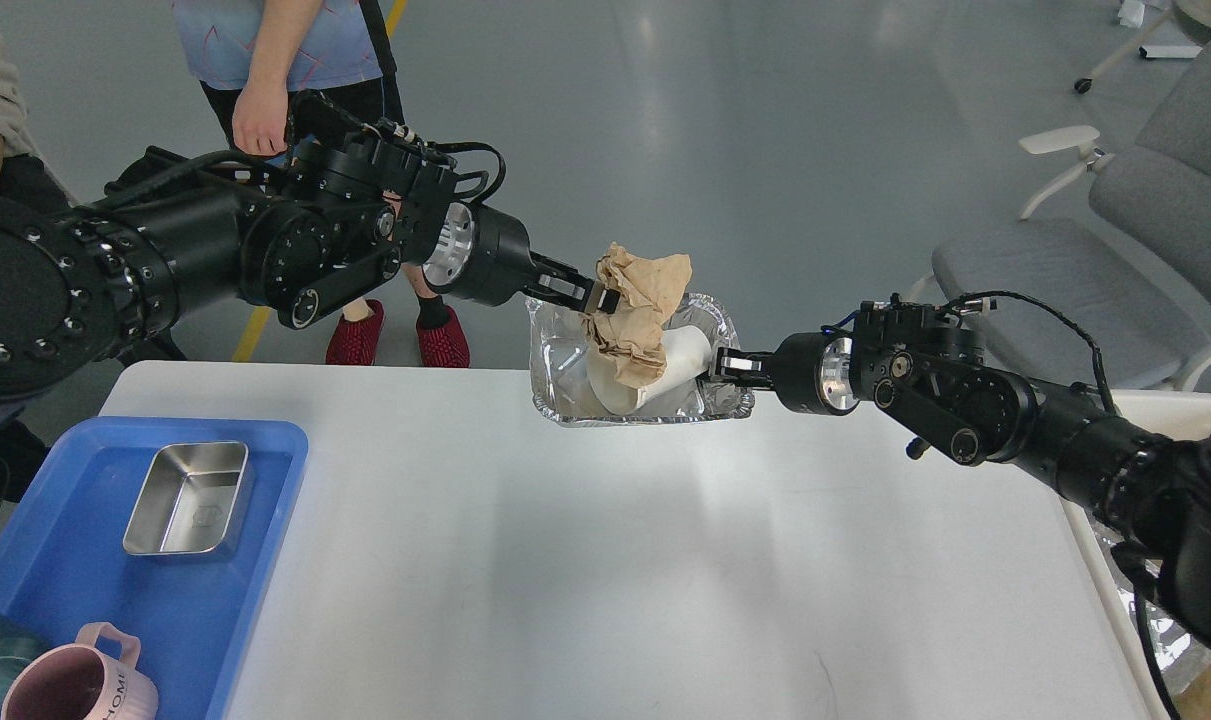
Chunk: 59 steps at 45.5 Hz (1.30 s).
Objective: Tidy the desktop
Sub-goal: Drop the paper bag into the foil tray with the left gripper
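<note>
While we work across the frame from the left, the blue tray (85,590) sits at lower left on the desktop (605,560), holding a steel dish (187,498) and a pink mug (77,680), likely kept there as the sorted side. Our left gripper (597,296), upper middle, is clamped on a wad of brown paper (640,310), holding it just over the foil container (637,362) above the desktop, probably to drop it in with the white paper cup (655,368) lying inside. Our right gripper (722,365) is pinched on the container's right rim, seemingly to hold it up in the air. The desktop fills the lower middle of the frame, with broad bare room in its centre for moving. A grey chair (1085,270) stands at upper right, well apart from it.
</note>
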Each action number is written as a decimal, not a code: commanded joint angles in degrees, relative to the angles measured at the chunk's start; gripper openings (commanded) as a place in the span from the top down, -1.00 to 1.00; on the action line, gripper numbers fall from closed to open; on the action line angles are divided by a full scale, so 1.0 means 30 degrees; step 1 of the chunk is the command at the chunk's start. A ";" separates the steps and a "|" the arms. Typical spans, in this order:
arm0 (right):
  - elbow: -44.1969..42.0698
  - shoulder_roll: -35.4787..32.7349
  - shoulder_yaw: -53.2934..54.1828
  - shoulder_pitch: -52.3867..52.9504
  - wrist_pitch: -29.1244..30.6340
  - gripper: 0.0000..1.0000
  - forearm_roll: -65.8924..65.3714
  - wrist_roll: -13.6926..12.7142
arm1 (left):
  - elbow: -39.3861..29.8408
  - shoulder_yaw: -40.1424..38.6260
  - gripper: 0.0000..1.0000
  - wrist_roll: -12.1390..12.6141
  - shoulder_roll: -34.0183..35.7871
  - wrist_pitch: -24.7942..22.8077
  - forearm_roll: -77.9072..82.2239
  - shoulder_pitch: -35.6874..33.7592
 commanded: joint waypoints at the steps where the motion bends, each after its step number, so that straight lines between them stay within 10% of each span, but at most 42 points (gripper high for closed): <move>1: 0.0006 0.0025 0.0005 -0.0019 0.0001 1.00 0.0001 -0.0001 | 0.0039 -0.0020 0.23 -0.0017 0.0185 0.0058 -0.0025 0.0026; 9: -0.0023 0.0025 0.0005 0.0011 0.0001 1.00 0.0001 -0.0001 | 0.0039 -0.0165 -0.59 -0.0018 0.0390 0.0117 -0.0054 0.0056; 35: -0.0052 0.0025 0.0005 -0.0018 0.0001 1.00 0.0001 -0.0001 | 0.0418 -0.0429 -0.78 -0.0164 0.0536 0.0117 -0.0084 0.0085; 59: -0.0463 0.0025 0.0093 -0.0223 0.0001 1.00 0.0001 -0.0001 | 0.9353 -1.0063 -0.77 0.0334 0.1445 0.0205 -0.5500 0.6177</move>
